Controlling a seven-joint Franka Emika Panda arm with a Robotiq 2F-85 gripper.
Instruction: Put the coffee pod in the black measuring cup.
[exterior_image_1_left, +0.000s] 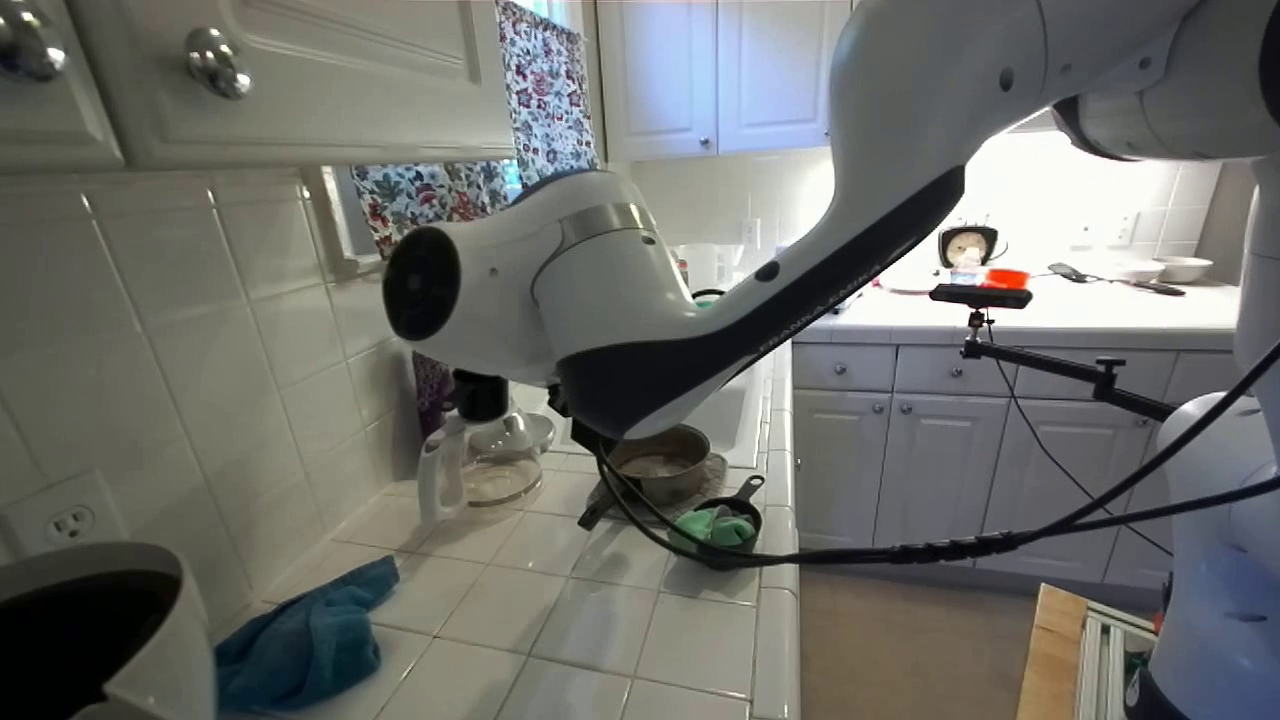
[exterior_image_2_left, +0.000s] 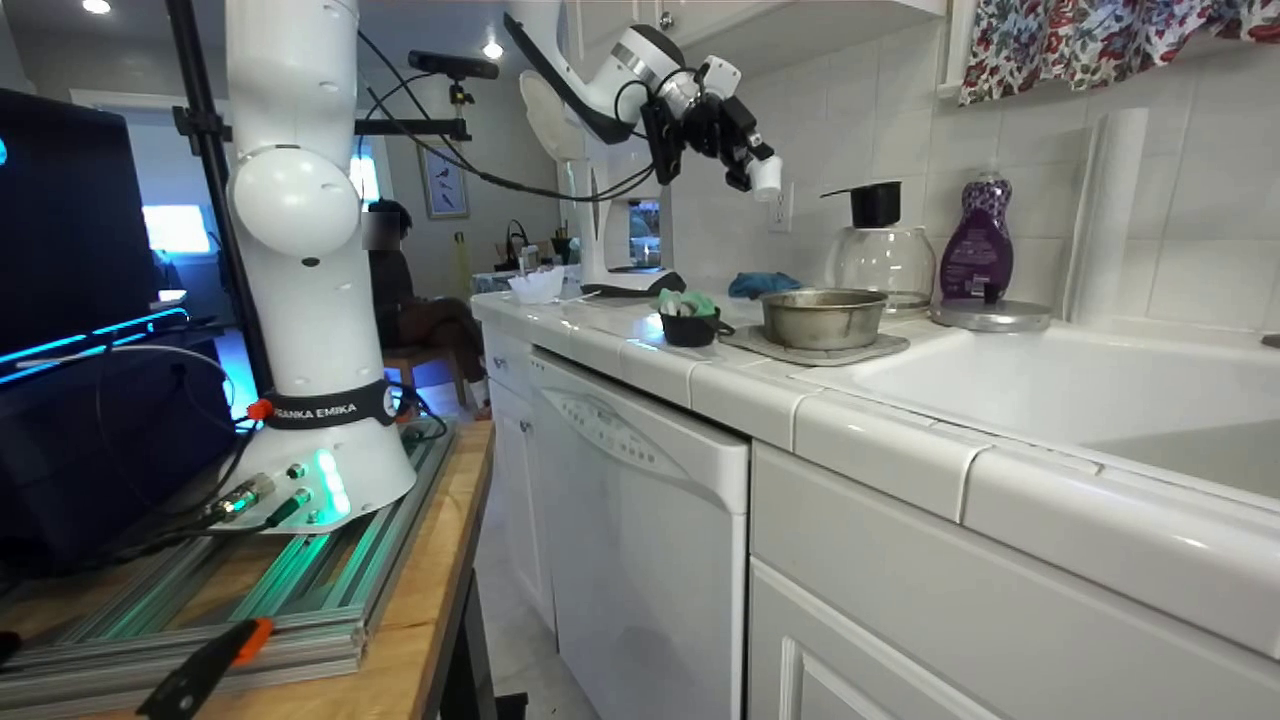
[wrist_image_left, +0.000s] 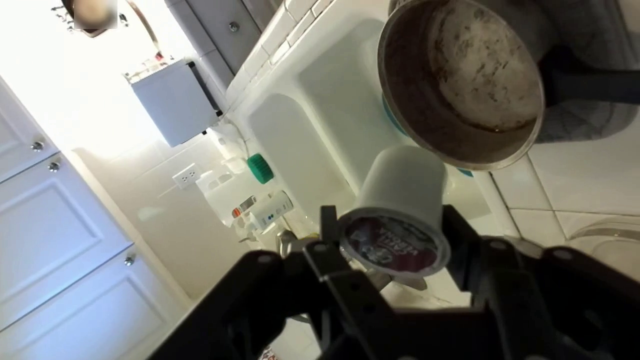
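A white coffee pod (wrist_image_left: 407, 180) with a dark red printed lid sits tilted between the fingertips of my gripper (wrist_image_left: 391, 227), which is shut on it. In an exterior view the pod (exterior_image_2_left: 766, 180) hangs from the gripper (exterior_image_2_left: 756, 176), high above the counter. The black measuring cup (exterior_image_2_left: 690, 332) rests on the counter near its front edge, with crumpled green and silvery things in it. In an exterior view the cup (exterior_image_1_left: 757, 522) shows its short handle, and a cable crosses in front of it. There the arm hides the gripper and pod. The wrist view does not show the cup.
A grey long-handled pan (exterior_image_2_left: 825, 318) stands on a mat beside the cup. Behind it is a glass carafe (exterior_image_1_left: 500, 475) with another black measuring cup on top. A blue cloth (exterior_image_1_left: 310, 640) lies by the wall. The white sink (exterior_image_2_left: 1000, 385) borders the pan's side.
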